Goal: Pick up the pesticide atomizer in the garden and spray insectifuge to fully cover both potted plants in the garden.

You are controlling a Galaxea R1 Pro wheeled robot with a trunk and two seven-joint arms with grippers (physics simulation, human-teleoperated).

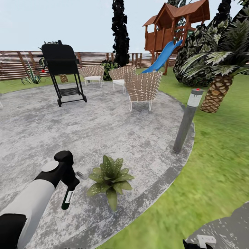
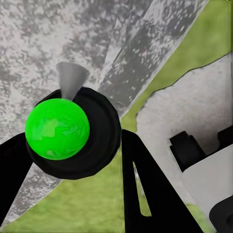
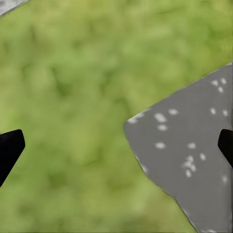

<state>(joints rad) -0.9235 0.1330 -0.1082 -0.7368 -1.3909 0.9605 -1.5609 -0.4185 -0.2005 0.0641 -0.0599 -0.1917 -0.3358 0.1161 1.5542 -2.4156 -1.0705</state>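
Observation:
My left gripper (image 1: 71,182) is shut on the pesticide atomizer (image 1: 67,199), a slim dark green bottle with a whitish band that hangs below the fingers over the paved patio. Its small grey nozzle (image 1: 82,175) points toward a potted plant (image 1: 110,180), a low rosette of speckled green leaves just to the right of the gripper. In the left wrist view the atomizer (image 2: 58,128) shows end-on as a bright green round cap in a dark ring, between the black fingers (image 2: 145,189). My right gripper (image 3: 116,148) is open above grass and a grey stepping stone (image 3: 194,155).
A grey bollard lamp (image 1: 186,121) stands at the patio's right edge. Farther back are a black grill (image 1: 64,72), wicker chairs (image 1: 142,88), a wooden playhouse with a blue slide (image 1: 162,57), a palm (image 1: 216,93) and the slatted fence (image 1: 17,64). Lawn lies to the right.

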